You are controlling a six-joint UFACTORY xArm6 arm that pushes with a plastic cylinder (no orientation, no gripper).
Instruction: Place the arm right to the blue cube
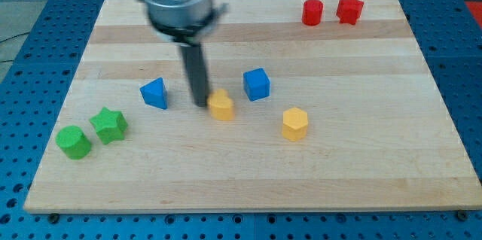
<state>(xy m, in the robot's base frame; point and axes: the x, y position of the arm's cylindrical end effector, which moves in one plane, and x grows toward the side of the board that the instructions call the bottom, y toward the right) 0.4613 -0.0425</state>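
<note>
The blue cube (pixel 257 84) sits near the middle of the wooden board (pixel 248 172). My tip (pixel 200 104) is down on the board to the cube's left, about a block's width away from it. The tip stands right beside an orange-yellow block (pixel 222 106), at that block's left edge, touching or nearly so. A blue triangular block (pixel 154 93) lies to the tip's left.
A yellow hexagonal block (pixel 295 124) lies below and right of the blue cube. A green star (pixel 109 126) and a green cylinder (pixel 74 142) sit at the lower left. A red cylinder (pixel 312 12) and a red star (pixel 349 10) sit at the top right.
</note>
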